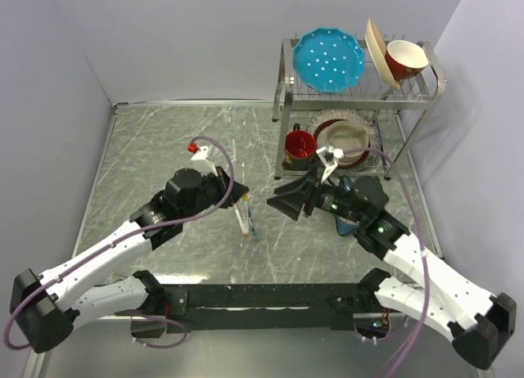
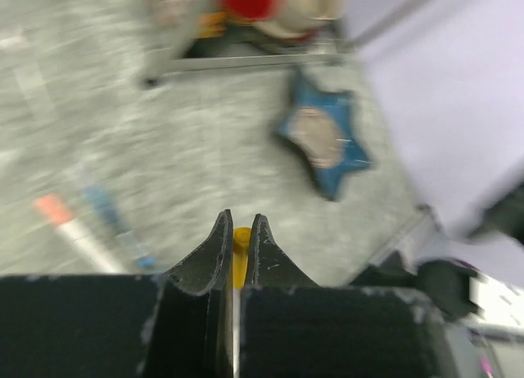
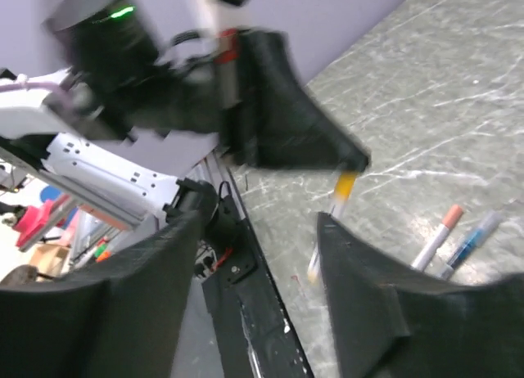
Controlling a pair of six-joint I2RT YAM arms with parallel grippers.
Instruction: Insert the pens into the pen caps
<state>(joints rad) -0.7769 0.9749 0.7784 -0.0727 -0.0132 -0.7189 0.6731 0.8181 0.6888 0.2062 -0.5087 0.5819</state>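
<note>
left claw [image 2: 239,221] clamped on yellow-capped pen [image 3: 345,185], held above surface [image 1: 164,149] | right claw [image 3: 258,222] wide, empty, just right of it | salmon-capped pen [image 3: 436,237] and blue pen [image 3: 473,240] lay side by side nearby

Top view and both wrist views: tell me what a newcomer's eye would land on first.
The left gripper, shut on a pen with a yellow cap, over the middle of the table, faces the open right gripper. Next comes the turquoise plate standing on the dish rack at the far right, with a blue star-shaped dish on the table in front of it.
</note>
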